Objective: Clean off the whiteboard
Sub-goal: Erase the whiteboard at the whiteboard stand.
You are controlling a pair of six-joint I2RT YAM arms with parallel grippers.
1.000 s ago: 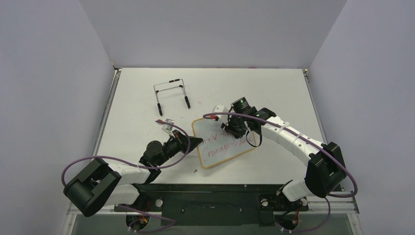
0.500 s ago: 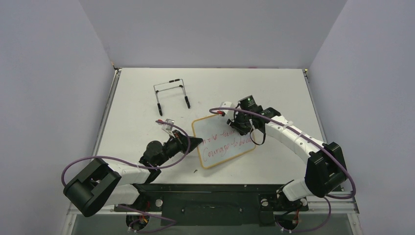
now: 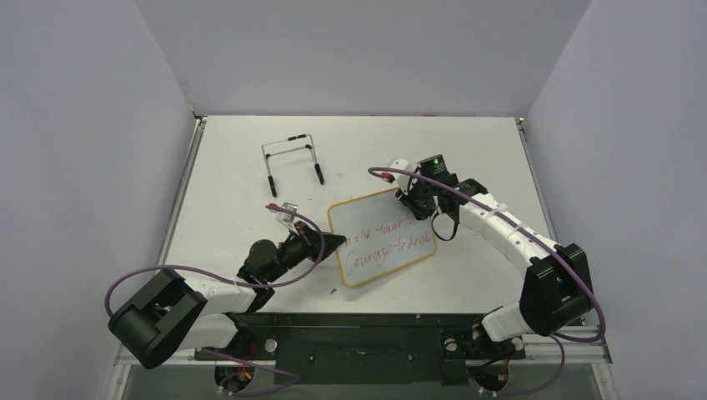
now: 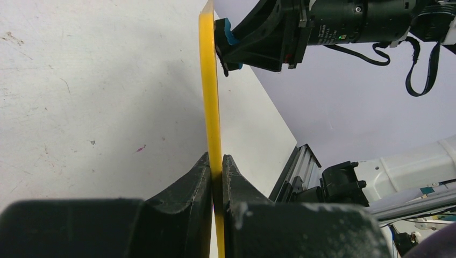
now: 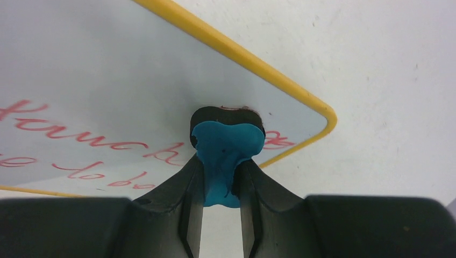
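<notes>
The whiteboard (image 3: 384, 237) is a small white board with a yellow frame and two lines of red handwriting. My left gripper (image 3: 336, 242) is shut on its left edge; in the left wrist view the yellow frame (image 4: 211, 97) runs edge-on between my fingers. My right gripper (image 3: 417, 208) is shut on the blue eraser (image 5: 223, 156), whose black felt end presses on the board (image 5: 97, 70) near its far right corner. The eraser's blue tip also shows in the left wrist view (image 4: 227, 33). Red writing (image 5: 80, 140) remains left of the eraser.
A silver wire easel stand (image 3: 291, 160) stands on the table at the back left, apart from both arms. The white table (image 3: 483, 150) ends at grey walls on three sides. The arms' base rail (image 3: 358, 333) runs along the near edge.
My right gripper has slid the eraser toward the board's far right corner. The left gripper and the board have stayed put.
</notes>
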